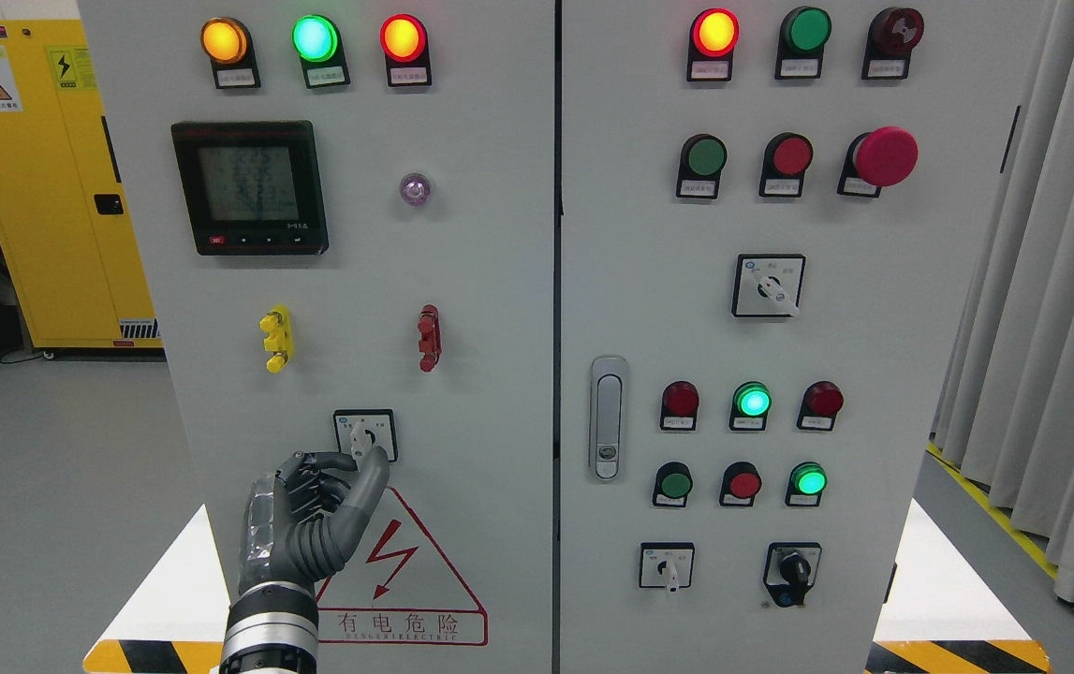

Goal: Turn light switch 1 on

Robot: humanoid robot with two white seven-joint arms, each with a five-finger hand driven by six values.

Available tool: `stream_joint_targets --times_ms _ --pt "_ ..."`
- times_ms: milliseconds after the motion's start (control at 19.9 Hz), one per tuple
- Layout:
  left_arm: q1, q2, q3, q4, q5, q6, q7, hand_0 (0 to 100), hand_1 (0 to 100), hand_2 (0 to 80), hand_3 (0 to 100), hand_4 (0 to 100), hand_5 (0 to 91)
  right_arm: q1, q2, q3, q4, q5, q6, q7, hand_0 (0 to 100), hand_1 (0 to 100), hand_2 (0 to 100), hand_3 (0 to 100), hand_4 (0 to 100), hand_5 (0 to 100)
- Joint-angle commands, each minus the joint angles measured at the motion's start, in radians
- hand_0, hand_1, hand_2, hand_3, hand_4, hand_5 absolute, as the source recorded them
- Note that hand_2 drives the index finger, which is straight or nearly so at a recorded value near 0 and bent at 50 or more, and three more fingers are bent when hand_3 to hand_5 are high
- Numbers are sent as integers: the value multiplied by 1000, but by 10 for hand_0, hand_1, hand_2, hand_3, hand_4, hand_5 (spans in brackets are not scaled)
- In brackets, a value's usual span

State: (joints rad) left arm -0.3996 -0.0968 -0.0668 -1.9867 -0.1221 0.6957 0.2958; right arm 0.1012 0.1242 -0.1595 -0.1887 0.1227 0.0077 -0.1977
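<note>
Ahead of the robot: a grey cabinet (499,309) with two doors is seen, set with lamps, buttons and rotary switches.
Room: a yellow cabinet (40,187) is seen at 9 o'clock, grey curtains (1051,309) at 3 o'clock, a grey floor (50,468) below.
Left door: a meter (249,185) is mounted at 11 o'clock; a danger triangle (405,571) is printed at 6 o'clock.
Switch (364,435): it is set low on the left door, at 1 o'clock from the left hand (316,515), just above the fingertips.
Fingers: the thumb (366,487) is extended up to the switch knob and appears to touch it; the others are curled, nothing being held.
</note>
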Motion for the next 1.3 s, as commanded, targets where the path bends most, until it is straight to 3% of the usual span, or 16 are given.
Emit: stream_joint_targets --times_ms 0,1253 --pt "-4 -1 5 6 -2 -1 0 238 660 551 855 882 829 0 0 0 0 0 0 -2 0 500 40 0 0 0" --pt "-21 -3 7 17 -5 2 0 250 647 564 863 884 830 0 0 0 0 0 0 -3 0 500 40 0 0 0"
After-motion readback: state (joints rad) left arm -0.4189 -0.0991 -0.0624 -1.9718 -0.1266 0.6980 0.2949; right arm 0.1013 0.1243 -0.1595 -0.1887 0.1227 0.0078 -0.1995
